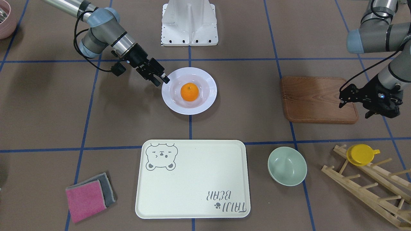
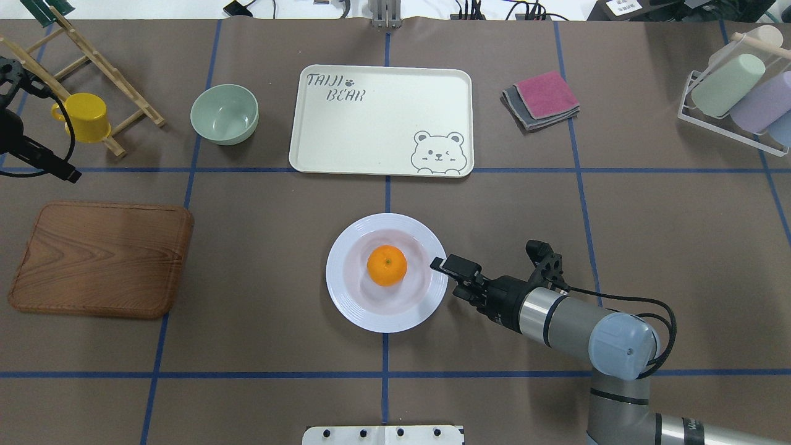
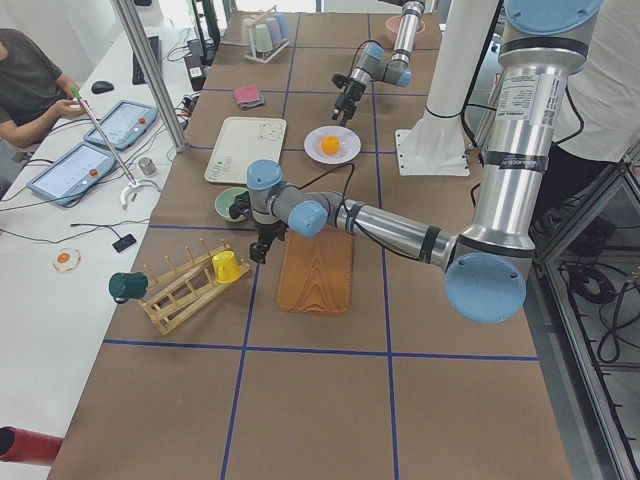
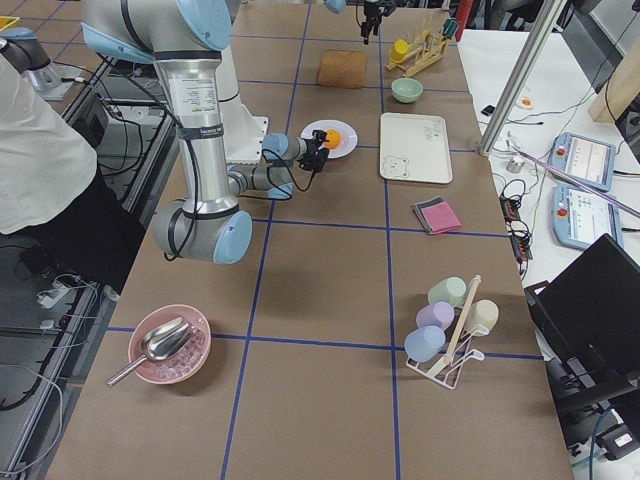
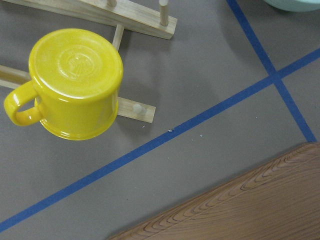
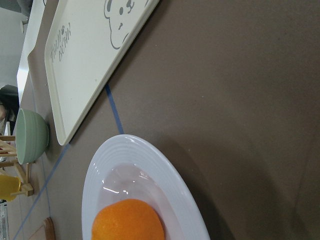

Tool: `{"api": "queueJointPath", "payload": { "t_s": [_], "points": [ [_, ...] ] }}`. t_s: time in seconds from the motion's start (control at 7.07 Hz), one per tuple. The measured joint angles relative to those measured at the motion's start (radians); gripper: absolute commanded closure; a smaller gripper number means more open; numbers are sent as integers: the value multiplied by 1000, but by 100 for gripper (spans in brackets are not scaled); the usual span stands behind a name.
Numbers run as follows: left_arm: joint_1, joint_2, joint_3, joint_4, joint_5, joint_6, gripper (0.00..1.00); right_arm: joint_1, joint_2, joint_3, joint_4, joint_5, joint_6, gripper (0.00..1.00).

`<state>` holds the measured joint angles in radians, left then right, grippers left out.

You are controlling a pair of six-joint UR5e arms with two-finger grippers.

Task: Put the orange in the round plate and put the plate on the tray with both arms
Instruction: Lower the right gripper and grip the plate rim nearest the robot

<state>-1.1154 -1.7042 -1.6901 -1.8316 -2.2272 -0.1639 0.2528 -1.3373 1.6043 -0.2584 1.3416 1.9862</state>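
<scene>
The orange (image 2: 387, 265) lies in the middle of the white round plate (image 2: 346, 296), which stands on the table near the centre line. My right gripper (image 2: 440, 266) is open and low at the plate's right rim, its fingertips (image 1: 165, 79) at the rim's edge with nothing held. In the right wrist view the plate (image 6: 150, 165) and the orange (image 6: 127, 220) fill the lower left. The cream tray (image 2: 346, 136) with the bear drawing lies bare beyond the plate. My left gripper (image 1: 341, 100) hangs open and holding nothing over the far end of the wooden board, well away from the plate.
A brown wooden board (image 2: 102, 258) lies at the left, a pale green bowl (image 2: 224, 114) left of the tray. A yellow cup (image 5: 75, 82) sits on a wooden rack (image 2: 93, 55). Folded cloths (image 2: 542, 99) and a cup stand (image 2: 735, 93) are at the right.
</scene>
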Motion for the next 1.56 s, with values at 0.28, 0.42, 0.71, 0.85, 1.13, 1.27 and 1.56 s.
{"api": "queueJointPath", "payload": {
  "t_s": [0.28,0.42,0.71,0.85,1.13,1.27,1.56],
  "points": [
    [-1,0,-4,1,0,0,1,-2,3,-29,58,-5,5,6],
    [-1,1,-10,2,0,0,1,-5,5,-34,63,-6,2,13],
    [-1,3,-20,4,0,0,1,-10,19,-50,65,-10,-7,17],
    [-1,4,-25,5,1,-1,1,-14,35,-67,65,-21,-12,19],
    [-2,6,-31,7,1,-1,1,-20,67,-90,64,-43,-20,38],
    [-2,13,-39,8,1,-1,1,-23,73,-92,62,-49,-21,54],
    [-2,34,-63,11,1,-2,1,-35,76,-93,61,-66,-21,71]
  ]
}}
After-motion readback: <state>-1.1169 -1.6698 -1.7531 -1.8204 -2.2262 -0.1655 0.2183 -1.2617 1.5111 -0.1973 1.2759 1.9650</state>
